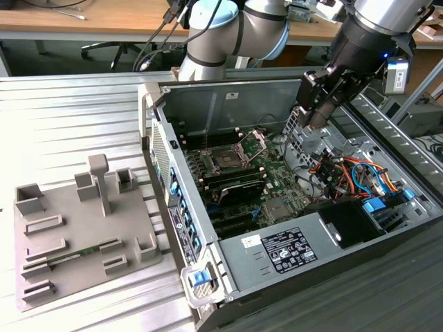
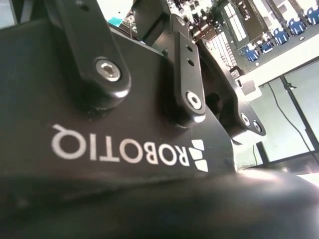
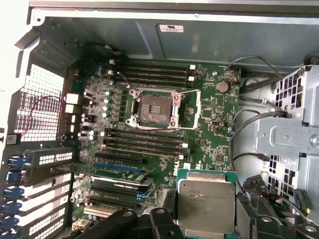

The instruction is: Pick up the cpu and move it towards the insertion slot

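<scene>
Cpu [image 3: 206, 205] held aloft, insertion slot [image 3: 151, 108] open below

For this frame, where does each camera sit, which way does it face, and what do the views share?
Exterior view: off the arm, looking down into the open computer case; arm and gripper show.
First wrist view: on the arm, facing the motherboard's insertion slot; the cpu sits at the gripper.
Second wrist view: against the gripper body.
Exterior and first wrist views share the slot.

Evenly lit from overhead, soft shadows inside the open computer case [image 1: 228, 104]. Overexposed glare beyond the blurred, near-black end effector [image 2: 214, 94] body in the second wrist view.
</scene>
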